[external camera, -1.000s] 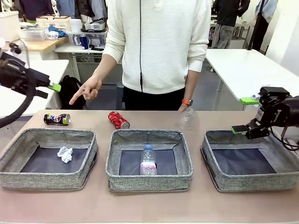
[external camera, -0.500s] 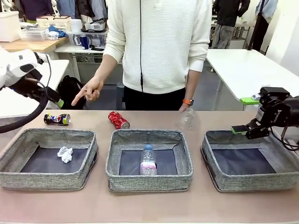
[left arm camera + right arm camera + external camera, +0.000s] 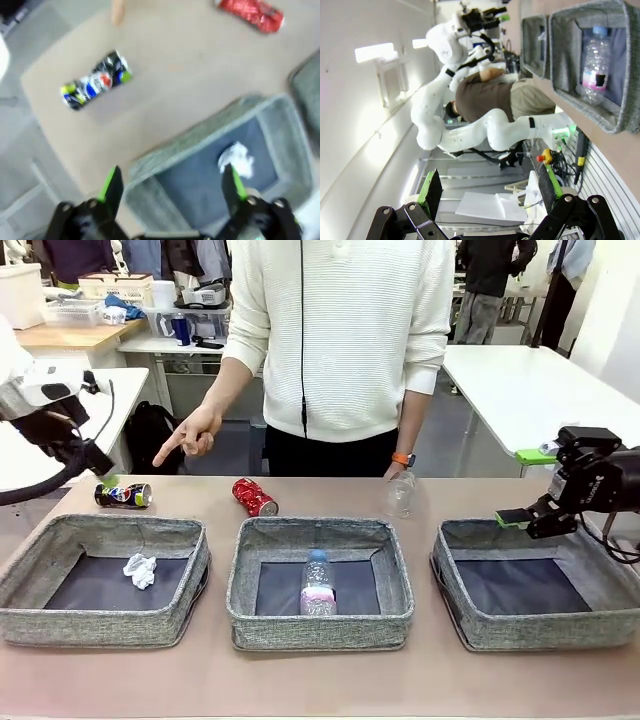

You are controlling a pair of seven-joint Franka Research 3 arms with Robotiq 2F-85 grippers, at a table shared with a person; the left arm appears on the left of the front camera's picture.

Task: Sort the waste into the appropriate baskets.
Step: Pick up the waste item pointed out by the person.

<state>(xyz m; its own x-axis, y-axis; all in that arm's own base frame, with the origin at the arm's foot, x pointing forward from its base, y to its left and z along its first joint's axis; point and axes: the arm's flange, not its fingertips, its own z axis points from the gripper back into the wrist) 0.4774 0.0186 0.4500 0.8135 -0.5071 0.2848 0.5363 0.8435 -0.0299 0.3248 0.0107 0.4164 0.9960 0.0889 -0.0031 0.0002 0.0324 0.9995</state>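
Tan table [image 3: 320, 685] bears grey baskets [image 3: 320, 625], white desks [image 3: 530, 380] beyond; left gripper [image 3: 171, 172] and right gripper [image 3: 489, 172] hold jaws wide.

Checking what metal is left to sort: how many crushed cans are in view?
2. The crushed dark can lies on the table behind the left grey woven fabric basket; the crushed red can lies behind the middle basket. None looks hidden.

Bare table [image 3: 190, 502] surrounds the dark can [image 3: 122, 496]; left basket [image 3: 120, 524] near.
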